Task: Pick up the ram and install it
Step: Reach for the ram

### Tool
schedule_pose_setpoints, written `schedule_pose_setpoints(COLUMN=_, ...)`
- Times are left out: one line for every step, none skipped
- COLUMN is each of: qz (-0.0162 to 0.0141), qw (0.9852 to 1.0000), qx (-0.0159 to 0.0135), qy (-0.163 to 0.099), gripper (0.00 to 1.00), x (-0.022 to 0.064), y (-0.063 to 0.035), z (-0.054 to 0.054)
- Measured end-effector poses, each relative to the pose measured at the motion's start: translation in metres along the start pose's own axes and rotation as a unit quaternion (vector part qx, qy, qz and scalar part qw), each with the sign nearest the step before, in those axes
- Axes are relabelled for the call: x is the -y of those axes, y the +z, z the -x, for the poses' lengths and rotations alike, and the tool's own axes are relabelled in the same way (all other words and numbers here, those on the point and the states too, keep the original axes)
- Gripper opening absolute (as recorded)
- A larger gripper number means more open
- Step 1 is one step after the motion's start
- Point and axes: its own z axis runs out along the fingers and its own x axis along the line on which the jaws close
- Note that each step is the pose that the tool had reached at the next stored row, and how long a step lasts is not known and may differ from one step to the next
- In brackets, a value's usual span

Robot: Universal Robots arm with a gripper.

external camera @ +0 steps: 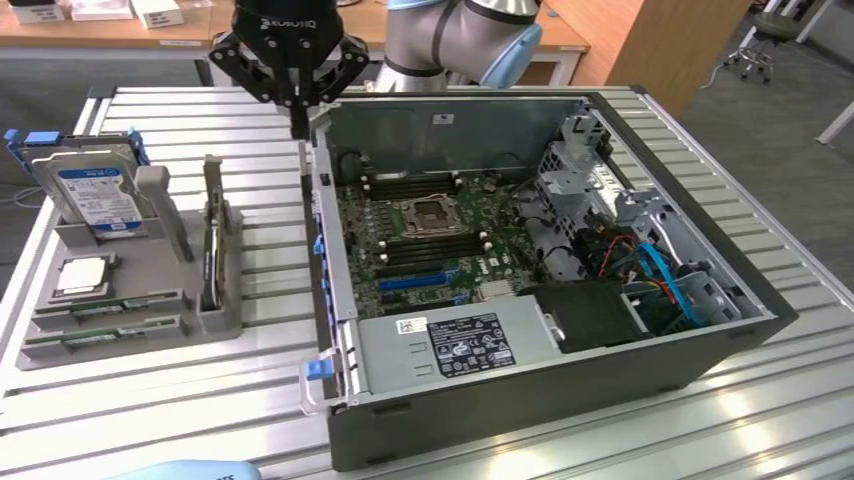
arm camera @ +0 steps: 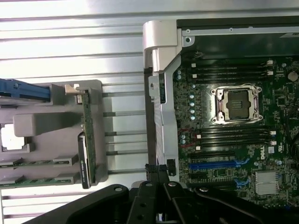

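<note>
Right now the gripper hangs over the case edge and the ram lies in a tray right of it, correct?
No. The tray with the ram sits at the exterior view's left of the case; the gripper hangs over its edge.

The arm (external camera: 461,35) runs off the exterior view's upper edge. The ram sticks (external camera: 114,308) sit half sunk in the grey holder (external camera: 167,265), chips too small to tell. A pale blue shape (external camera: 187,470), cut by the lower edge, is a robot arm's joint cap.

Bright overhead light, even across scene. Strong glare on table slats (external camera: 174,400) — near white in wrist view. Computer case (external camera: 534,410) interior darker, soft shadows under walls.
</note>
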Motion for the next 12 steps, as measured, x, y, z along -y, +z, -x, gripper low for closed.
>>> schedule_pose_setpoints(qz=0.0, qw=1.0, qx=-0.0001, qy=0.0, gripper=0.1, x=0.0001, y=0.0, z=-0.002)
schedule_pose_setpoints(qz=0.0, qw=1.0, qx=-0.0002, qy=0.0, gripper=0.1, x=0.0002, y=0.0001, z=-0.003)
schedule_pose_setpoints(qz=0.0, qw=1.0, qx=-0.0003, qy=0.0, gripper=0.1, x=0.0004, y=0.0001, z=-0.005)
schedule_pose_setpoints(qz=0.0, qw=1.0, qx=-0.0004, qy=0.0, gripper=0.1, x=0.0005, y=0.0001, z=-0.007)
schedule_pose_setpoints(qz=-0.0001, qw=1.0, qx=-0.0006, qy=0.0, gripper=0.1, x=0.0006, y=0.0001, z=-0.008)
schedule_pose_setpoints(qz=-0.0001, qw=1.0, qx=-0.0007, qy=0.0, gripper=0.1, x=0.0008, y=0.0001, z=-0.01)
schedule_pose_setpoints(qz=-0.0001, qw=1.0, qx=-0.0008, qy=0.0, gripper=0.1, x=0.0009, y=0.0001, z=-0.012)
schedule_pose_setpoints(qz=-0.0001, qw=1.0, qx=-0.0009, qy=0.0, gripper=0.1, x=0.001, y=0.0002, z=-0.014)
schedule_pose_setpoints(qz=-0.0001, qw=1.0, qx=-0.0009, qy=0.0, gripper=0.1, x=0.0012, y=0.0002, z=-0.016)
schedule_pose_setpoints(qz=-0.0001, qw=1.0, qx=-0.0011, qy=0.0, gripper=0.1, x=0.0013, y=0.0001, z=-0.018)
schedule_pose_setpoints(qz=-0.0001, qw=1.0, qx=-0.0012, qy=0.0, gripper=0.1, x=0.0015, y=0.0001, z=-0.02)
schedule_pose_setpoints(qz=-0.0001, qw=1.0, qx=-0.0013, qy=0.0, gripper=0.1, x=0.0016, y=0.0002, z=-0.022)
